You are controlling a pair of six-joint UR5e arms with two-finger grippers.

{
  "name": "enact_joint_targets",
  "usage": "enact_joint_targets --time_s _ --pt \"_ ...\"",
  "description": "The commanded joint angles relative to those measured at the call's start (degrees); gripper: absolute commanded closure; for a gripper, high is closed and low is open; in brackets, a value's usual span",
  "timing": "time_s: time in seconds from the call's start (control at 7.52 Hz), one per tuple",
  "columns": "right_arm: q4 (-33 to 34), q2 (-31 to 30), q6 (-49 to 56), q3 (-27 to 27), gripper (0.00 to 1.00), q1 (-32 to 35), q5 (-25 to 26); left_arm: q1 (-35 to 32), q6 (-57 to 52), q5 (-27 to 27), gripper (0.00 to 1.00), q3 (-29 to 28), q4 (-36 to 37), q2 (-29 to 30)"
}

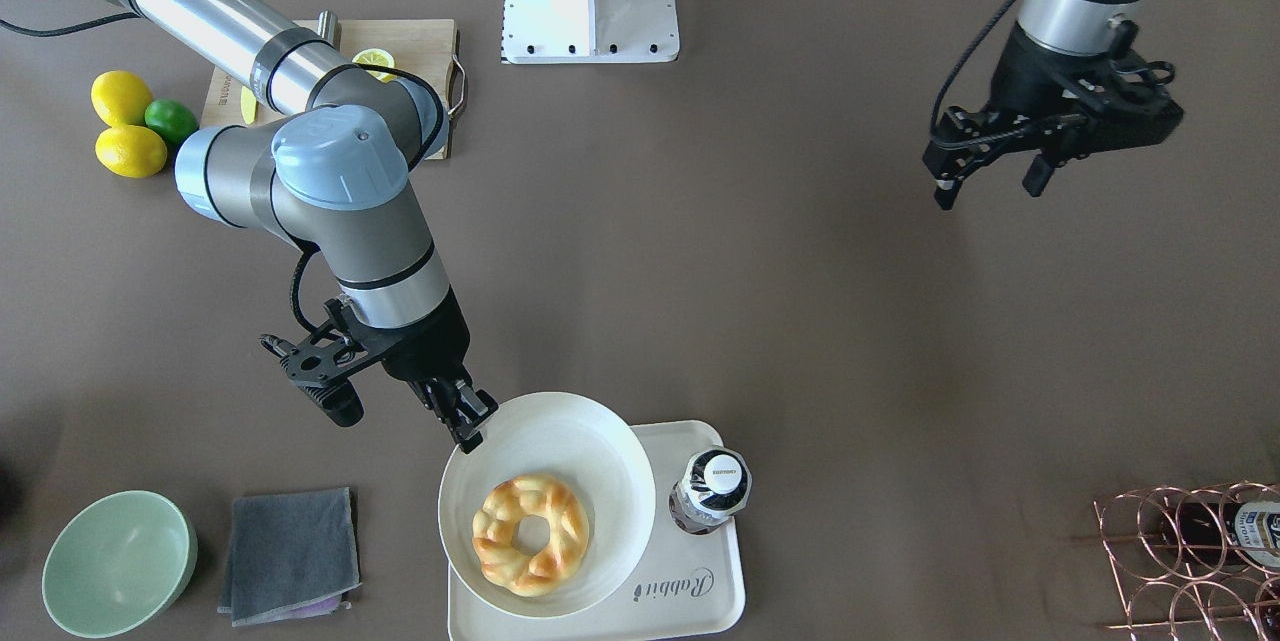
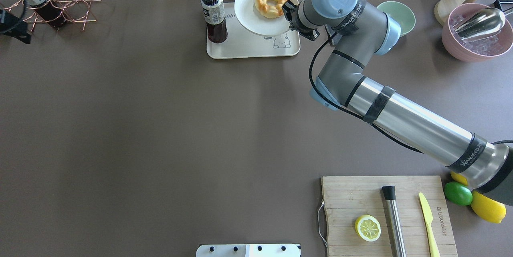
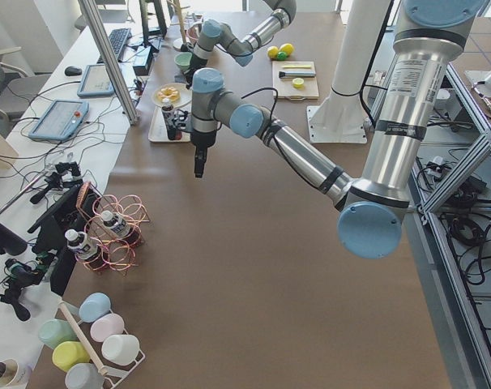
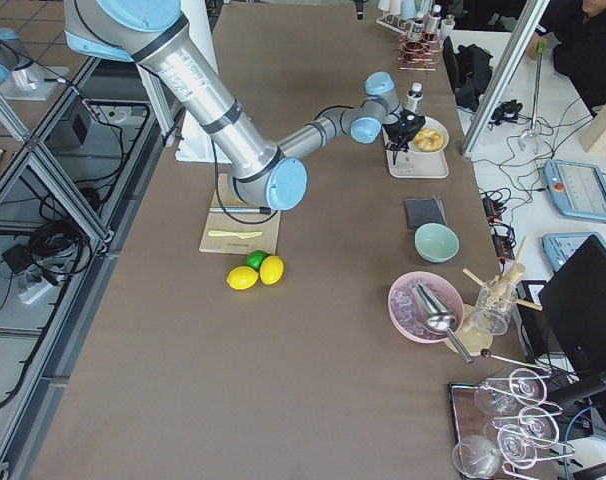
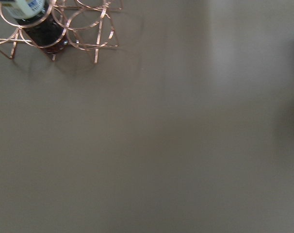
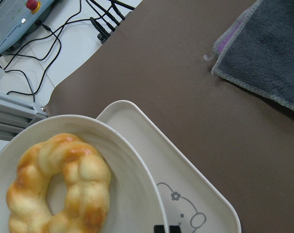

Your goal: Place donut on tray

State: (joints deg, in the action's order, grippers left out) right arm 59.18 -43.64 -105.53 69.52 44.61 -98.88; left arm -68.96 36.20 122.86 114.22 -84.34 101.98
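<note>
While the right gripper (image 1: 468, 418) clamps the white bowl (image 1: 600, 451) by its rim, the donut (image 1: 531, 534) lies inside that bowl, over the tray (image 1: 700, 601) where a bottle (image 1: 712, 486) stands. Likely light, soft and crushable, the pastry wants a gentle pinch across one braided side. Far off, the left gripper (image 1: 990, 183) hangs, jaws apart.

White bowl (image 1: 560, 431) beside bottle (image 1: 712, 489); grey cloth (image 1: 290, 553) beside green bowl (image 1: 118, 561).
</note>
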Motion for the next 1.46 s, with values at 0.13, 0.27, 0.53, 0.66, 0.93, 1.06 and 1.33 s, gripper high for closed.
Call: enact_joint_targets --time_s 0.13,0.27,0.53,0.66,0.93,1.06,1.33 --pt "-3.5 1.3 0.8 -5.1 1.00 -3.1 2.1 -16.4 -25.1 10.9 0.02 -9.2 0.3 -4.1" --pt "-3.5 1.3 1.1 -5.3 1.00 -4.5 2.5 -19.0 -28.2 11.4 0.02 -9.9 0.5 -4.7" --pt "-3.5 1.3 1.2 -6.0 1.00 -5.2 3.6 -23.2 -35.6 14.2 0.02 -13.1 0.7 -5.4" --pt "-3.5 1.6 1.8 -6.6 1.00 -5.1 3.6 -23.8 -36.6 14.3 0.02 -13.9 0.7 -5.6" --pt "-3.5 2.4 3.2 -8.5 1.00 -3.2 3.6 -23.9 -36.8 14.3 0.02 -13.8 0.2 -7.1" --pt "-3.5 3.6 4.0 -10.3 1.00 -2.7 3.6 -23.9 -36.8 14.5 0.02 -13.9 0.1 -7.2" --pt "-3.5 4.2 4.4 -11.1 1.00 -2.6 3.6 -23.9 -36.8 14.6 0.02 -13.8 0.0 -7.8"
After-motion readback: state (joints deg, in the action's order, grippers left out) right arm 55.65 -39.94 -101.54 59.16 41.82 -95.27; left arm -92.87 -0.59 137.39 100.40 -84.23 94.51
